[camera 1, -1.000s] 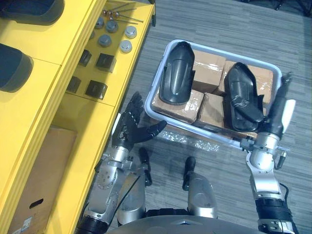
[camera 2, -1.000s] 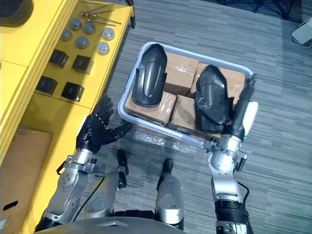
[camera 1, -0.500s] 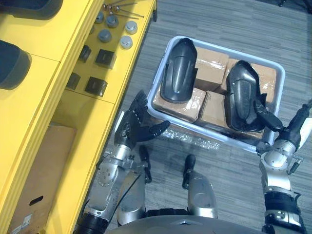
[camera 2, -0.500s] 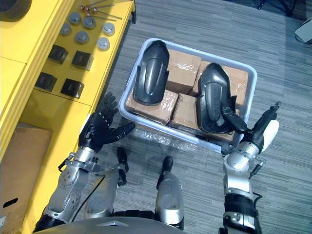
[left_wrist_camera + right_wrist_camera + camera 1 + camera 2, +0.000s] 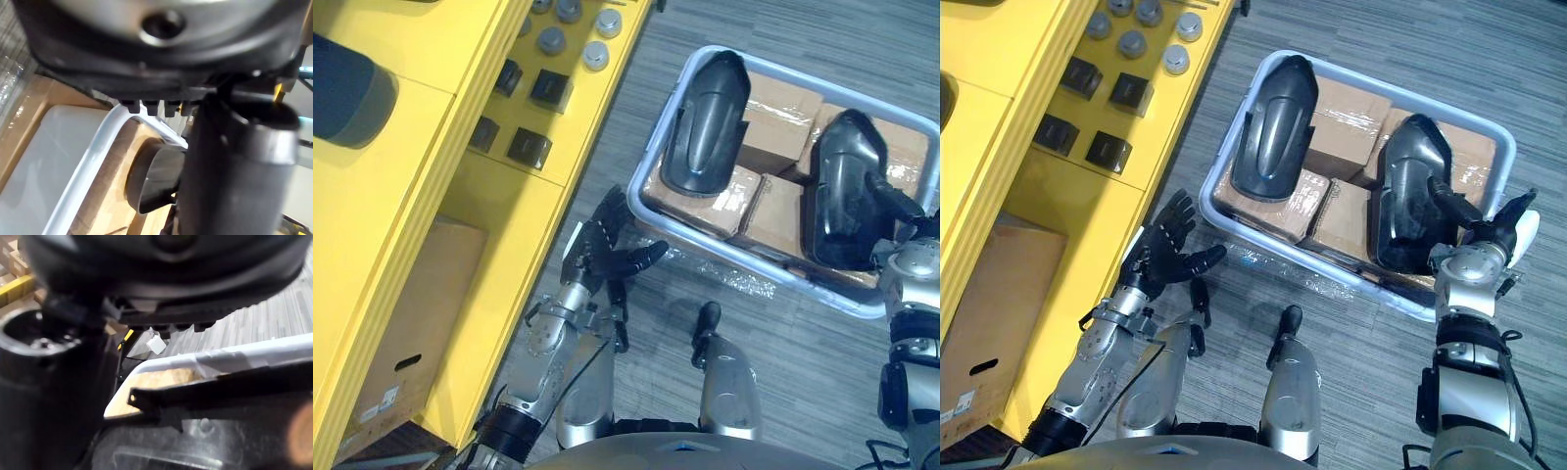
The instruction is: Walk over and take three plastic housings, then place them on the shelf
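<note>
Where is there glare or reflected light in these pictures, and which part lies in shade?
Left eye view: the crinkled clear plastic film on the floor glints, and the glossy black plastic housing carries soft highlights. Right eye view: the tape-wrapped brown cardboard boxes shine in patches; the lower level of the yellow shelf looks dimmer than its top.

Glossy plastic housings (image 5: pixel 1276 127), cardboard boxes (image 5: pixel 1349 125) (film-wrapped), smooth plastic crate (image 5: pixel 90 161)

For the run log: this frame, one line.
left hand open, beside bin | right hand open at right housing | left housing in bin
</note>
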Tool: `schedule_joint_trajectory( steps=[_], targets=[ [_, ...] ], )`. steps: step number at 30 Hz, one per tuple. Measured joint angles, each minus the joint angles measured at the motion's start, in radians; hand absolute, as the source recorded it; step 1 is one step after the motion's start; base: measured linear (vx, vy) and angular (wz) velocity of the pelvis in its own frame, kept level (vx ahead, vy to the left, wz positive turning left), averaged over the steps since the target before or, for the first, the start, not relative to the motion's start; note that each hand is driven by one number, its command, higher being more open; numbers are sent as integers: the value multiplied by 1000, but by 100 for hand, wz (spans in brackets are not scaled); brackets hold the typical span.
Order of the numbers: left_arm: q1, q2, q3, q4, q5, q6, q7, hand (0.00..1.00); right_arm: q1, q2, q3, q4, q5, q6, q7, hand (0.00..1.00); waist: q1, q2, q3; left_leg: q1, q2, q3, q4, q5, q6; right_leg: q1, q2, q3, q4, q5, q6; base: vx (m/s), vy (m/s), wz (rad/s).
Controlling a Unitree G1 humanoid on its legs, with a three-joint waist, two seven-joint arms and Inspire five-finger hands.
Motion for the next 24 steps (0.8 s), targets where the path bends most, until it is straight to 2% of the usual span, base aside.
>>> schedule_joint_trajectory(
  steps=[5, 6, 12, 13, 18, 21, 24],
  targets=[
    [-21, -21, -20, 23, -3, -1, 27, 100, -105, -75, 57, 76, 34, 88, 67, 100, 22, 39, 2, -44, -10, -21, 0, 23, 1, -61, -21, -11, 72, -26, -5, -48, 1, 14],
    [-24, -22, -24, 23, -3, -2, 32, 100, -105, -76, 57, 77, 33, 109, 78, 100, 32, 40, 2, -48, -10, -24, 0, 26, -1, -71, -26, -12, 91, -36, -5, -41, -13, 12],
    [-25, -29, -16, 22, -4, -3, 50, 100, -101, -103, 60, 45, 14, 174, 134, 100, 31, 39, 2, -63, -11, -37, 11, 32, -2, -95, -44, -23, 147, -62, -11, -32, -11, 8],
    [-30, -29, -17, 21, -4, -3, 51, 100, -98, -103, 68, 35, -23, 184, 149, 0, 29, 39, 2, -63, -11, -37, 11, 33, -4, -101, -46, -20, 155, -65, -13, -34, -5, -1],
    [-45, -29, -17, 21, -4, -4, 51, 100, -63, -102, 94, -13, -209, 228, 185, 0, 26, 35, 5, -63, -8, -39, 9, 42, -9, -106, -42, -20, 167, -72, -18, -26, -10, 0],
    [-44, -24, -13, 22, -5, -4, 53, 100, -56, -102, 124, -49, -388, 293, 236, 0, 12, 13, 4, -63, -5, -39, 9, 44, -10, -107, -36, -19, 166, -71, -18, 0, 0, 0],
    [-44, -10, -10, 22, -44, -3, 47, 100, -39, -91, 166, -86, -496, 364, 263, 0, 7, -10, 3, -63, 6, -40, 9, 47, -15, -105, -28, -20, 163, -71, -20, 0, 0, 0]
  ],
)
